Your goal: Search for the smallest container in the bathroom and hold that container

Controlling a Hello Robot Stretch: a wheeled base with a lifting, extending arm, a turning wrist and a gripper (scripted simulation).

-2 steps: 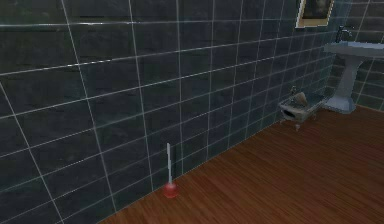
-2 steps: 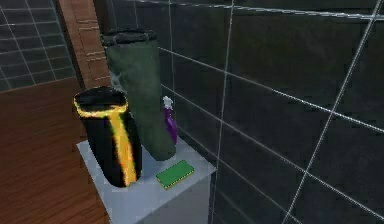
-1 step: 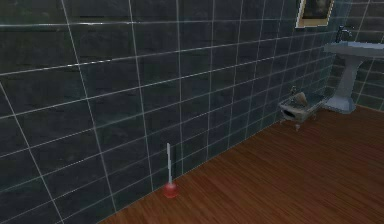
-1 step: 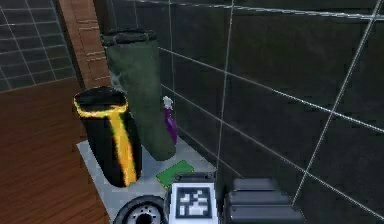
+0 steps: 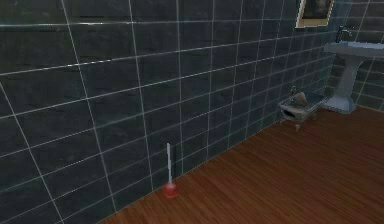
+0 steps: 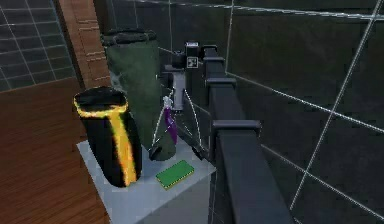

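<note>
On a pale grey stand (image 6: 195, 195) at the arm side view's lower middle stands a black cylinder container with yellow bands (image 6: 108, 135). Behind it rises a taller dark green bin or bag (image 6: 133, 65). My arm's dark bar runs up the right of the stand to a white marked square. Left of it is the gripper (image 6: 171, 118), its thin fingers reaching down over the stand by a small purple thing (image 6: 173, 128). I cannot tell whether the gripper holds anything. A flat green item (image 6: 174, 175) lies near the stand's front edge.
Dark tiled walls stand close on both views, over wooden floor. A red plunger with a white handle (image 5: 170, 172) stands by the wall. Farther off are a small grey object (image 5: 297, 108), a white pedestal sink (image 5: 355, 65) and a framed picture (image 5: 315, 10). A brown wooden upright (image 6: 82, 40) stands behind the bin.
</note>
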